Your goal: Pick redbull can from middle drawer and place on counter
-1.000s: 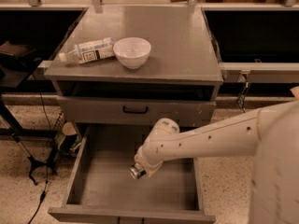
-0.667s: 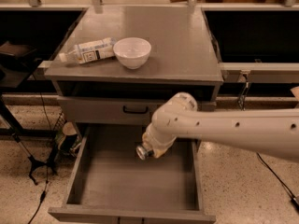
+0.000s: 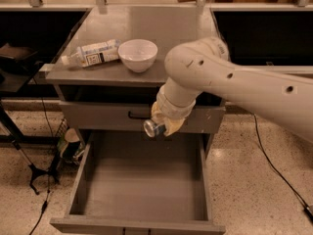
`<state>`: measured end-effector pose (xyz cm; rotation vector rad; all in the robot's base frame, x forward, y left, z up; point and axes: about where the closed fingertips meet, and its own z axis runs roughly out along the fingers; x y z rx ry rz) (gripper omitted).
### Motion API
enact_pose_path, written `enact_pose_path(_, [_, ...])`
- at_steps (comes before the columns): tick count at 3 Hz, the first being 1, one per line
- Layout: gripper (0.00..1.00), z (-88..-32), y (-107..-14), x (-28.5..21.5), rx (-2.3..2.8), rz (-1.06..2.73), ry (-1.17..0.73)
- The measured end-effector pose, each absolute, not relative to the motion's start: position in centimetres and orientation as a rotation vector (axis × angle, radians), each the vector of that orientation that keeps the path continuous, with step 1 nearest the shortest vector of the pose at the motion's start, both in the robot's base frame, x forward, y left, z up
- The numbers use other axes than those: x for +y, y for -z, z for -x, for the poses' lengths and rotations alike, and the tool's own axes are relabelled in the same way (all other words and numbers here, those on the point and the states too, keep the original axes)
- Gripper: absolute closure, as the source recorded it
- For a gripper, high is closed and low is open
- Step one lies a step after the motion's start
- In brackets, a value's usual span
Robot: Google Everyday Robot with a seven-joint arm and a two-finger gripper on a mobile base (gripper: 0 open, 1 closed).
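We read this as a lab or workshop; speckled hard floor (image 3: 254, 190) at 4 o'clock; loose cable (image 3: 47, 195) at 8 o'clock; grey metal drawer cabinet (image 3: 98, 116) at centre, its counter (image 3: 146, 28) scuffed; the gripper (image 3: 164, 125) hangs at centre over the middle drawer (image 3: 142, 190), clamped on the redbull can (image 3: 152, 128).

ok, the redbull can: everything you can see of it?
The redbull can is mostly hidden: only one shiny silver round end and a sliver of dark side show. It lies roughly sideways, that end facing left, clamped in the gripper and touching nothing else. It hangs above the open middle drawer, level with the closed drawer front.
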<state>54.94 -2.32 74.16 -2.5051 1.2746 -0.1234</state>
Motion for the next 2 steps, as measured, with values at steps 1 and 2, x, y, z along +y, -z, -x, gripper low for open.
enact_pose_path(1, [1.0, -54.6, -80.0, -3.7, 1.345, 2.505, 0.123])
enact_pose_path(2, [1.0, -55.8, -85.1, -4.6, 1.434, 2.439, 0.159])
